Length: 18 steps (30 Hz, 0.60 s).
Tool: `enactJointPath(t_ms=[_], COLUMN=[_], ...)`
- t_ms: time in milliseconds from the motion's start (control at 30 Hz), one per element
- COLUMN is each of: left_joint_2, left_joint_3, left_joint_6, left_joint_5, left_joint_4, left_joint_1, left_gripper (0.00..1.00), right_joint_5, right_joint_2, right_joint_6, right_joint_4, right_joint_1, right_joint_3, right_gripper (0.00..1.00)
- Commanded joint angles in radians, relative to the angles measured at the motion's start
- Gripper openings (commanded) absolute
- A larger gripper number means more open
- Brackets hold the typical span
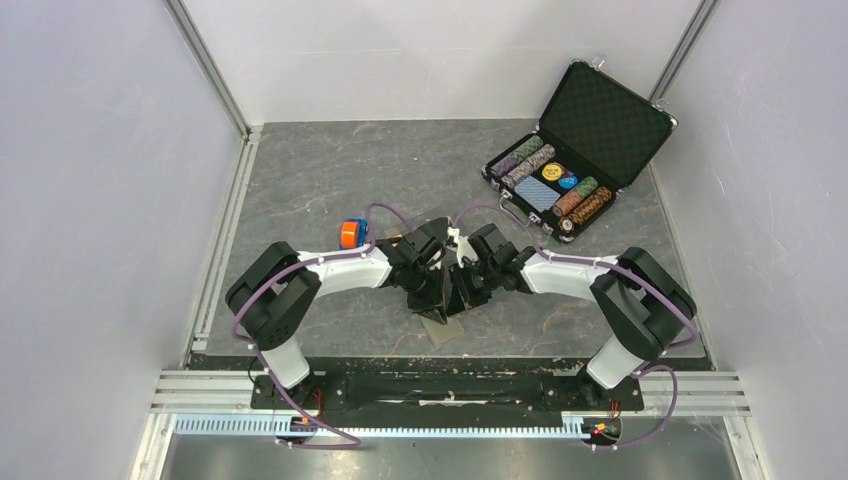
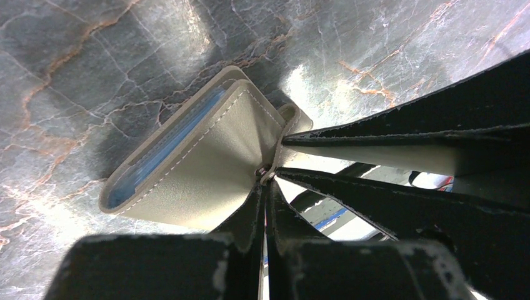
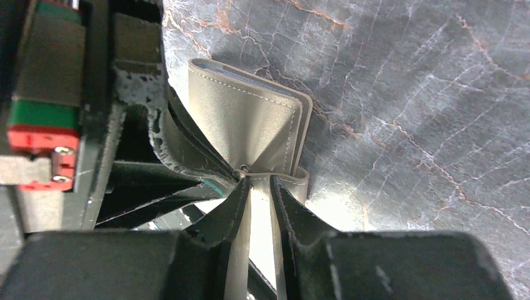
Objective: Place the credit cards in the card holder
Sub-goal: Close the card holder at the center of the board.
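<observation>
My desk [image 1: 300,170]: grey marble.
My left end effector [image 2: 265,184]: clamped on the holder [image 2: 200,162] by its tab [image 2: 295,119].
My right end effector [image 3: 256,178]: astride that tab; whether it grips, I cannot tell.
The holder: near edge, between both arms, equally near, stretching straight ahead of both.

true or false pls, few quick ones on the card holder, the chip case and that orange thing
1. The left fingers are pinched on the card holder. True.
2. The poker chip case is closed. False: its lid stands open and the chips show.
3. Blue lining shows inside the card holder. True.
4. The small orange object sits beside the right arm. False: it sits by the left arm.
</observation>
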Motion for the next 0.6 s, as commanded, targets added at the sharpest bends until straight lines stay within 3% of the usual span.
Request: enactJointPath(t_ms=[0, 200, 567], left_joint_2=[0.072, 0.074, -0.05], left_joint_3=[-0.032, -0.028, 0.035], left_joint_6=[-0.003, -0.001, 0.017], left_joint_5=[-0.063, -0.07, -0.097], left_joint_4=[-0.011, -0.008, -0.025], left_joint_1=[-0.015, -0.015, -0.015], left_gripper=[0.02, 0.02, 0.02], right_joint_5=[0.179, 0.204, 0.086], right_joint_2=[0.12, 0.113, -0.102], right_joint_6=[-0.049, -0.065, -0.009], right_joint_4=[-0.119, -0.137, -0.02], right_joint_1=[0.056, 0.056, 0.008], right_joint_3=[-0.053, -0.052, -0.019], right_gripper=[0.18, 0.18, 0.22])
